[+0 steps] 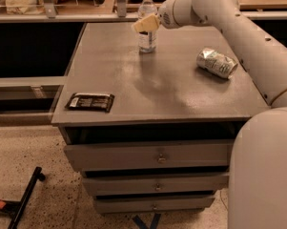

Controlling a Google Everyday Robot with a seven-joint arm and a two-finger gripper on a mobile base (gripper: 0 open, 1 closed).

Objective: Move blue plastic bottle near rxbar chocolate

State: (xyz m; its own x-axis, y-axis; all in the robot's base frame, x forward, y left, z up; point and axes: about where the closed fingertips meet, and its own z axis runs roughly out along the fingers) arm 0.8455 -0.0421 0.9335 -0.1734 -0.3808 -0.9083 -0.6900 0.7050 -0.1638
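The bottle (147, 41) stands upright at 12 o'clock on the table (171, 97), well in from the far edge. The gripper (146, 24) sits at its upper half, coming in from 2 o'clock; whether it is clamped on the bottle or apart from it I cannot tell. The bar (90, 101) lies flat at 8 o'clock, close to the front-left corner and both edges there. Bare tabletop runs between bottle and bar. A crushed can (217, 63) lies at 2 o'clock near the right edge, under the arm (243, 32), well apart from that stretch.
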